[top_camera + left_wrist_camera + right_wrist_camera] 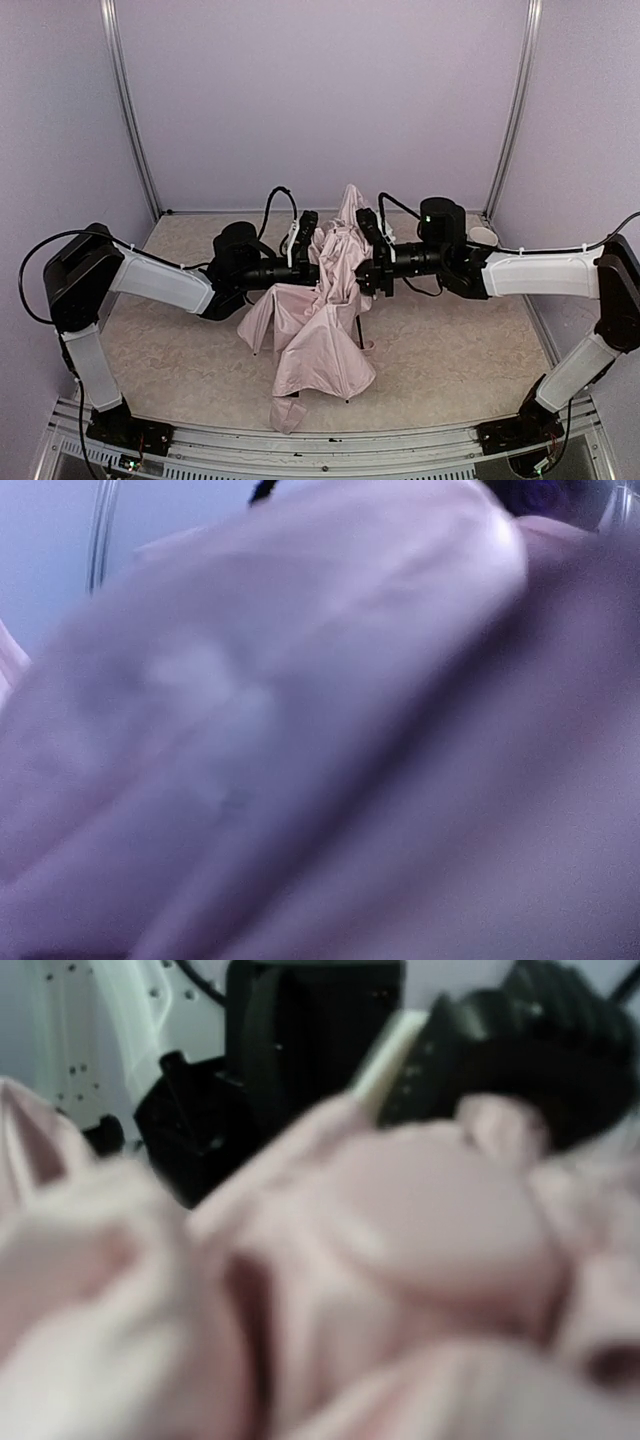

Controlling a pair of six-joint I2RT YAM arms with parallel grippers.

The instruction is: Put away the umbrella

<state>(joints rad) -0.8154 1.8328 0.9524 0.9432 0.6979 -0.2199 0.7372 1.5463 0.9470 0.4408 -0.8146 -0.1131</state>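
The umbrella (320, 330) hangs as a limp bundle of pale pink fabric between my two arms in the top view, its top near the back wall and its lower folds resting on the table. A thin black rib (357, 345) shows at its right side. My left gripper (312, 262) presses into the fabric from the left and my right gripper (362, 262) from the right. The cloth covers both sets of fingertips. Blurred pink fabric fills the left wrist view (300, 730) and the right wrist view (400, 1260); no fingers show in either.
The beige table (470, 350) lies inside pale walls with metal corner posts. A small white cup-like object (484, 236) sits at the back right corner. The left arm's black wrist (300, 1030) shows behind the fabric in the right wrist view.
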